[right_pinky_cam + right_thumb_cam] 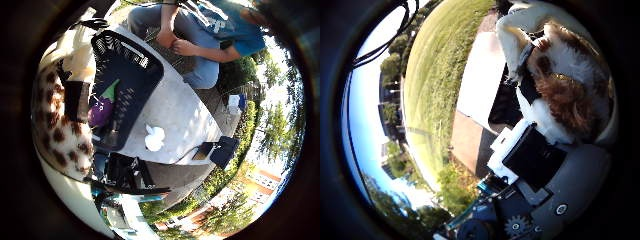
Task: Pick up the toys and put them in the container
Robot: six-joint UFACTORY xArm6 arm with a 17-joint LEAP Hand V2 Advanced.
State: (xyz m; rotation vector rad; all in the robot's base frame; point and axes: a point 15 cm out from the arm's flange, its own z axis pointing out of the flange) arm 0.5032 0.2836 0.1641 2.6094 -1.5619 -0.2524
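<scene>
A plush toy with white fur and brown spots (60, 115) lies close against my palm; in the right thumb side palm view its white and brown fur (560, 75) fills the space beside my fingers. My right hand (535, 160) has its white and black fingers curled against the plush. In the right little finger side palm view, the plush hangs beside a black lattice container (135, 55) on the grey table (190, 110). A purple toy (100, 112) with a green top lies in the container. A small white toy (155, 138) lies on the table beside it.
A black boxy object (222, 150) sits at the table's edge, and a small blue and white thing (236, 101) lies beyond it. Grass (440, 80) lies on one side of the table (485, 70), with trees and buildings further off.
</scene>
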